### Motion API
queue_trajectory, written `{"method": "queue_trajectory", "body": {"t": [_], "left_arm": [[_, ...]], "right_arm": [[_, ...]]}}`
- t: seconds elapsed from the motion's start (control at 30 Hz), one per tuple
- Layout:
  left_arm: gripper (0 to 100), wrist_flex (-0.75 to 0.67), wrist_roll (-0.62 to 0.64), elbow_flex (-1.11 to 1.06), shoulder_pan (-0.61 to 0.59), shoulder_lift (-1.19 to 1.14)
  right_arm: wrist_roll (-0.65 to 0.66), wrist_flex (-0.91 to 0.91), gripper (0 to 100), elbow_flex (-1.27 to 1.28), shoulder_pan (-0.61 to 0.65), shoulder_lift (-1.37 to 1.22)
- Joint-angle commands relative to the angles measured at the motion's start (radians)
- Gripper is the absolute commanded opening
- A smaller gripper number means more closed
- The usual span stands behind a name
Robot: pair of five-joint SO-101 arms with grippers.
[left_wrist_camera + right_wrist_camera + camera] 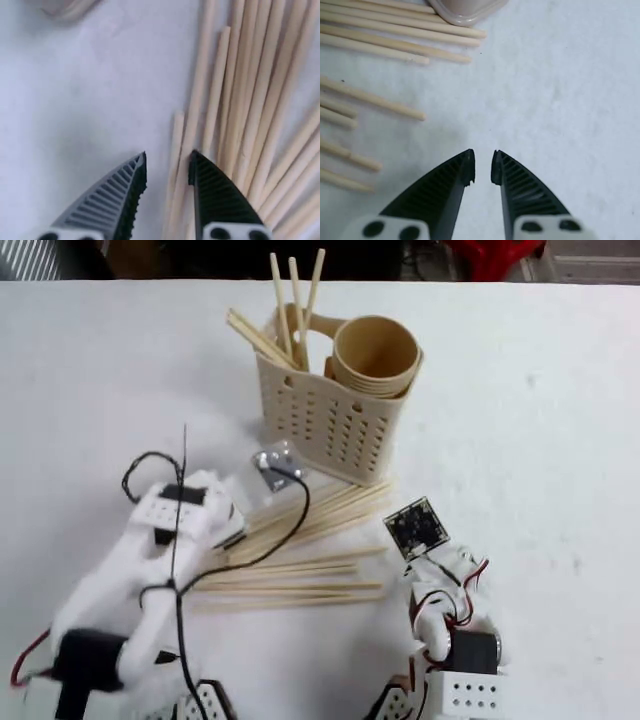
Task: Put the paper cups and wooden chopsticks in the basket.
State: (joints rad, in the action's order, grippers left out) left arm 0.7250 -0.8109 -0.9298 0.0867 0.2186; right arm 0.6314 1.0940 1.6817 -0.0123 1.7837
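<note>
chopsticks (300, 560) lie fanned on the table (560, 440) beside the basket (330, 420) holding stacked paper cups (375, 355), left gripper (167, 167) jaws apart astride two sticks, right gripper (482, 165) jaws barely parted nearby.

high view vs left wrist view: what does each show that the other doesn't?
High view, not left wrist: the whole basket holding stacked paper cups and a few upright chopsticks, plus the left arm and right arm.
Left wrist, not high: the left gripper close up, fingers open, two loose chopsticks lying between them. A beige corner at that frame's edge may be the basket's base; cannot tell.
Both: the loose chopsticks spread on the white table.
</note>
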Motion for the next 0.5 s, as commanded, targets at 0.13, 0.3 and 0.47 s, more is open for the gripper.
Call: {"method": "queue_trajectory", "body": {"t": [0.13,0.3,0.47], "left_arm": [[15,-0.017,-0.011,0.153,-0.051,-0.157],[6,0.038,-0.012,0.226,-0.054,-0.213],[2,0.046,-0.012,0.227,-0.059,-0.213]], "right_arm": [[0.006,-0.008,7.0,0.009,0.005,0.007],[0.006,-0.008,7.0,0.009,0.005,0.007],[0.006,-0.008,7.0,0.009,0.005,0.007]]}}
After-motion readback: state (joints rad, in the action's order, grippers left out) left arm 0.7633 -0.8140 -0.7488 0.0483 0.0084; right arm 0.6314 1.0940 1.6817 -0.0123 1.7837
